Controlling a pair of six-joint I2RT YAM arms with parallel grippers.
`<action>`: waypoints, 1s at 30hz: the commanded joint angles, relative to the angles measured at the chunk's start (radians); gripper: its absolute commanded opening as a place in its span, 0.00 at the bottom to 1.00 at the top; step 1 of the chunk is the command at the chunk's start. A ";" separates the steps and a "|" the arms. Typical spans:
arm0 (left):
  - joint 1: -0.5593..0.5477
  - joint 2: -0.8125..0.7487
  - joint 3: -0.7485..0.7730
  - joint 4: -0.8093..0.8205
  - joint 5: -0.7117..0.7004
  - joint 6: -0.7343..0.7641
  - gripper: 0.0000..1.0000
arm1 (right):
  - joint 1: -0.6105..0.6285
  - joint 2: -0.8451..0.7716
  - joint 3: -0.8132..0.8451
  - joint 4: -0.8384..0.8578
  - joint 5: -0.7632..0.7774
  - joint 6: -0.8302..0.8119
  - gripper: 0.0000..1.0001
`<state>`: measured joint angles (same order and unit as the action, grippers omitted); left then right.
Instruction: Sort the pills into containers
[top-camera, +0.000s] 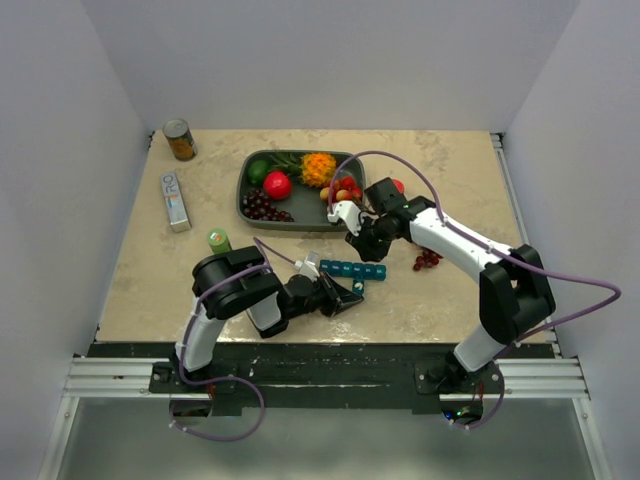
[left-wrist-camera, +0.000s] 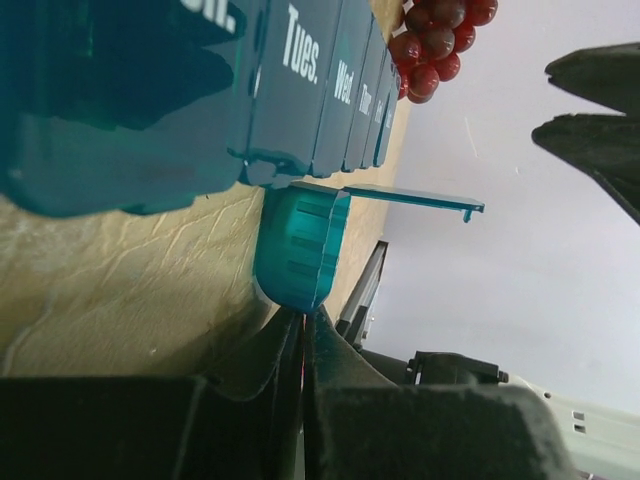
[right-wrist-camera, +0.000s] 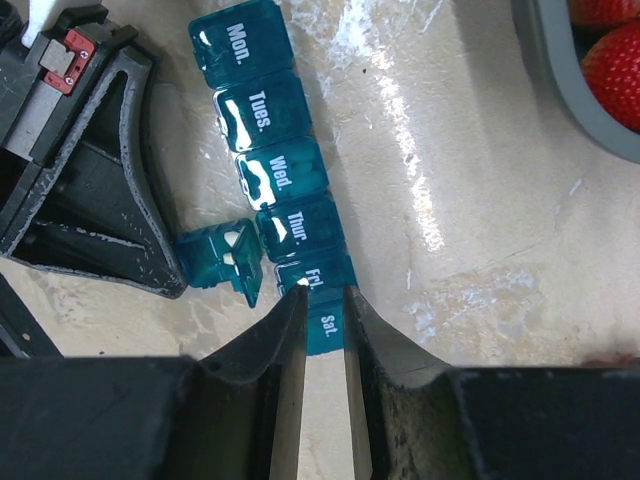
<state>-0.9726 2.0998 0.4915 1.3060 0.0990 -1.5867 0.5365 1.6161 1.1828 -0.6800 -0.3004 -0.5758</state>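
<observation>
The teal containers (top-camera: 352, 270) lie as a strip of lidded cells marked Mon. to Sat. (right-wrist-camera: 275, 180) in the middle of the table. One detached cell (right-wrist-camera: 215, 255) lies beside the strip with its lid open; it also shows in the left wrist view (left-wrist-camera: 298, 250). My right gripper (right-wrist-camera: 323, 295) stands over the Fri./Sat. end, jaws slightly apart, gripping nothing. My left gripper (left-wrist-camera: 300, 318) is shut, its tips against the detached cell; a thin red line shows in the seam between the jaws. A heap of small dark red grapes (top-camera: 428, 260) lies right of the strip.
A grey tray (top-camera: 242, 195) of fruit stands behind the strip, its rim in the right wrist view (right-wrist-camera: 560, 80). A tin can (top-camera: 180, 140) stands at the far left, with a silver box (top-camera: 176, 200) and a small green-capped bottle (top-camera: 219, 240) nearer.
</observation>
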 joint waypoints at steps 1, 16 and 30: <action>-0.015 0.008 0.002 -0.191 0.001 -0.030 0.07 | 0.011 -0.002 -0.020 0.017 -0.020 -0.007 0.24; -0.017 0.000 0.002 -0.195 -0.012 -0.032 0.05 | 0.040 0.005 -0.048 0.004 -0.071 -0.035 0.23; -0.017 0.000 -0.005 -0.169 -0.016 -0.032 0.05 | 0.065 0.025 -0.046 -0.049 -0.094 -0.065 0.22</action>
<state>-0.9768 2.0769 0.5041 1.2388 0.0814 -1.5867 0.5941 1.6184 1.1366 -0.7033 -0.3614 -0.6212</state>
